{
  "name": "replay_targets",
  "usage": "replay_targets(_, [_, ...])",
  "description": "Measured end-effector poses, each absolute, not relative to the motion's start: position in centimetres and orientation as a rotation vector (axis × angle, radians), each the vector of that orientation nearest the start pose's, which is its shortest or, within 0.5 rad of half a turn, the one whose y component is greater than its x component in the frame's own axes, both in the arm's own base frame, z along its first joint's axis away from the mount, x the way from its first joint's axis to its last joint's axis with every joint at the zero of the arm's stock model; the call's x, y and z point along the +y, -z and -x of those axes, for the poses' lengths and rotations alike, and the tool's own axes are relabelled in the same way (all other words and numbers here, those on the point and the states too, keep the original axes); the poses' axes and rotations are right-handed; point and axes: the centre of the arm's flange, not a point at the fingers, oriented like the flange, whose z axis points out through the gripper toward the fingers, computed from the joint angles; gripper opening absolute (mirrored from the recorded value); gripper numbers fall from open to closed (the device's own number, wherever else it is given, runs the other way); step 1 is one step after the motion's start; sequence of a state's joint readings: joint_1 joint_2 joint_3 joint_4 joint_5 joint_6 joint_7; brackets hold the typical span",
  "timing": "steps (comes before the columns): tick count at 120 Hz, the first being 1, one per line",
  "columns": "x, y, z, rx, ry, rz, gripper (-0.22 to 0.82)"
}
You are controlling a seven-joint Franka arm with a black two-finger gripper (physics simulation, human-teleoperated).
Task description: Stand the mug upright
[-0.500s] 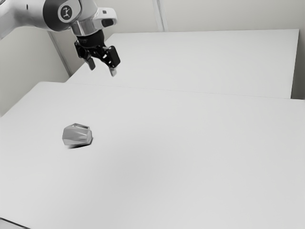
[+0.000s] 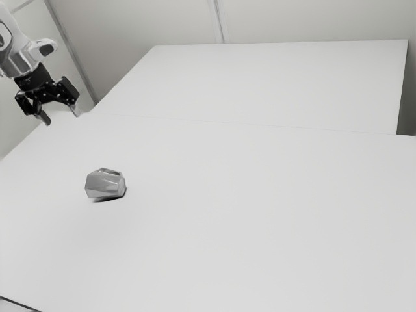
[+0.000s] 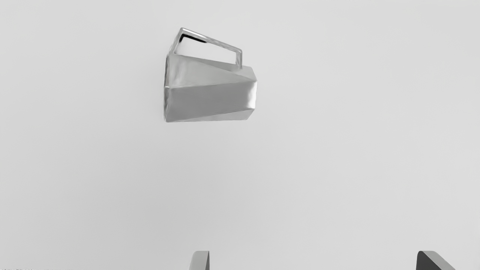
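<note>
A: And there, on the exterior view's left, a grey, faceted mug with an angular loop handle (image 2: 105, 184)! Over on its side, not upright; still in need of righting, then.

B: Why so steady, though?

A: Flat facets underneath, probably; less likely to roll than on a round wall. Broader end towards the exterior view's left, narrower end towards the right. Which end for the mouth? Hard to tell. Dark shadow (image 2: 109, 199) tight along the near underside.

B: Now out to the black two-finger gripper (image 2: 61, 116)! Farther off and farther left, well apart from the mug. Pinching?

A: No, spread wide, with nothing between the grey fingertips (image 3: 200, 261). Ample room for a grip across the body, by the look of it. Handle on the side away from the fingertips in the wrist view; perhaps a snag in any turn upright.

B: And underneath?

A: A broad, smooth white table (image 2: 260, 221), good for a flat base. Beyond a thin seam on the far side, a white, flat panel (image 2: 260, 84); behind, a pale grey wall (image 2: 312, 19) with a vertical joint. Plain stage, all eyes on the mug!
</note>
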State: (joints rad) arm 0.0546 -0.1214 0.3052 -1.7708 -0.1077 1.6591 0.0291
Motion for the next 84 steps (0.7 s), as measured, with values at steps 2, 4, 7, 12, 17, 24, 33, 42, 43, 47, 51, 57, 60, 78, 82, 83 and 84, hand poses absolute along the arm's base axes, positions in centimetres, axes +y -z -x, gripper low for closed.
replay_targets(2, [19.5,-59.0,-49.2,-0.595,0.038,3.252,0.6])
replay_targets(4, [20.8,-58.2,-49.2,-0.635,0.029,3.267,0.6])
replay_targets(7, [22.6,-56.9,-49.2,-0.692,0.019,3.289,0.6])
replay_targets(12, [25.3,-54.8,-49.0,-0.776,0.006,3.324,0.6])
replay_targets(17, [28.0,-52.3,-48.8,-0.851,-0.009,3.358,0.6])
replay_targets(24, [31.3,-48.2,-48.7,-0.933,-0.039,3.411,0.6])
replay_targets(33, [34.3,-43.5,-49.7,-0.937,-0.086,3.476,0.6])
replay_targets(42, [36.7,-39.8,-51.2,-0.872,-0.118,3.546,0.6])
replay_targets(43, [36.9,-39.4,-51.3,-0.863,-0.122,3.555,0.6])
replay_targets(47, [37.3,-37.7,-51.5,-0.829,-0.137,3.595,0.6])
replay_targets(51, [37.4,-36.2,-51.7,-0.794,-0.145,3.638,0.6])
replay_targets(57, [37.3,-34.3,-51.6,-0.748,-0.134,3.709,0.6])
replay_targets(60, [37.2,-33.6,-51.6,-0.723,-0.12,3.745,0.6])
replay_targets(78, [35.4,-29.8,-50.5,-0.603,-0.016,3.96,0.6])
replay_targets(82, [35.0,-29.3,-50.2,-0.577,0.024,4.0,0.6])
replay_targets(83, [35.0,-29.2,-50.2,-0.569,0.035,4.009,0.6])
replay_targets(84, [34.9,-29.1,-50.2,-0.561,0.048,4.018,0.6])
